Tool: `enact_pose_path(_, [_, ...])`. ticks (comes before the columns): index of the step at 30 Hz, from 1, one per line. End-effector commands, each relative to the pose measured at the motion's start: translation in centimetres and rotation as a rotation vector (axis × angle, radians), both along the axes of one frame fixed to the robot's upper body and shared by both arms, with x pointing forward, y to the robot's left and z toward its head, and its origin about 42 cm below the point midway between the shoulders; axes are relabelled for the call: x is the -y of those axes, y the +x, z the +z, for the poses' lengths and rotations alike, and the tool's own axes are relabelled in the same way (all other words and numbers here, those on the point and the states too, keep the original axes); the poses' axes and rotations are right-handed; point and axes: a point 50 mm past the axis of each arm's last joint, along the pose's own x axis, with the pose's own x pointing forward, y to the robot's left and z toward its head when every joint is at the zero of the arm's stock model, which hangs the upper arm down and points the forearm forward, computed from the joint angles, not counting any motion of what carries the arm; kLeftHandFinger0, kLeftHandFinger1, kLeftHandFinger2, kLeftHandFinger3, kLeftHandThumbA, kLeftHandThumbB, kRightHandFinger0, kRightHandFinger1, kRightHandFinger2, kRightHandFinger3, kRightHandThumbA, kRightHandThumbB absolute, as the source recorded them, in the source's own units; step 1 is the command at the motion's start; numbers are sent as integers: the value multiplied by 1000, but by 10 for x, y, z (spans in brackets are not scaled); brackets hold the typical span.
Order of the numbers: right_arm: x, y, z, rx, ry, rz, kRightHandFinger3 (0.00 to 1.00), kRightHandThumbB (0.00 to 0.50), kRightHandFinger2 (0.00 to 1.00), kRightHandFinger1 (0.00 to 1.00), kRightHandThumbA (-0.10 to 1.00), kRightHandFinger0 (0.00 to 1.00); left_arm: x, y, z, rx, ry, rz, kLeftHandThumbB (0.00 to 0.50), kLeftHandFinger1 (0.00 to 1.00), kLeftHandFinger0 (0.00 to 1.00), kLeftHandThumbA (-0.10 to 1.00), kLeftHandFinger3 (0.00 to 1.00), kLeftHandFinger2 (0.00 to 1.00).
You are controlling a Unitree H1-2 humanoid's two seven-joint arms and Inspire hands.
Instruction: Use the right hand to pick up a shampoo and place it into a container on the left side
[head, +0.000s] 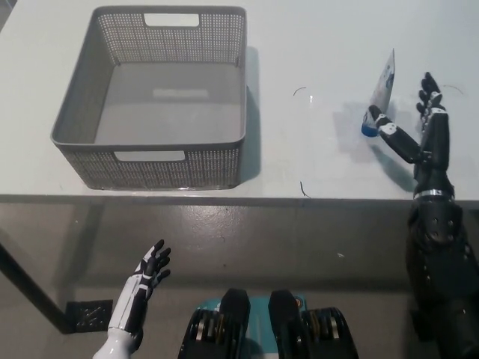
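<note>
A pale, smooth white tabletop [314, 45] fills the upper picture, evenly lit with soft shadows — a few thin dark marks on it. Below its front edge lies a glossy grey-brown floor [262, 239], and a dark table leg [26, 284] slants at lower left.
</note>
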Motion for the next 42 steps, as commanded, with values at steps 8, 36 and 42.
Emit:
enact_pose_path(8, [-14, 40, 33, 26, -13, 14, 1000, 270, 1000, 1000, 845, 1000, 3, 14, 18, 86, -7, -25, 25, 1000, 1000, 972, 1000, 1000])
enact_pose_path(36, [-21, 79, 71, -185, 8, -133, 137, 205, 257, 64, -98, 1, 4, 25, 25, 108, 5, -35, 54, 1000, 1000, 973, 1000, 1000])
enact_pose_path(42, [-23, 78, 69, -170, 64, -122, 484, 166, 582, 197, -100, 0, 5, 25, 25, 108, 6, -35, 46, 1000, 1000, 974, 1000, 1000])
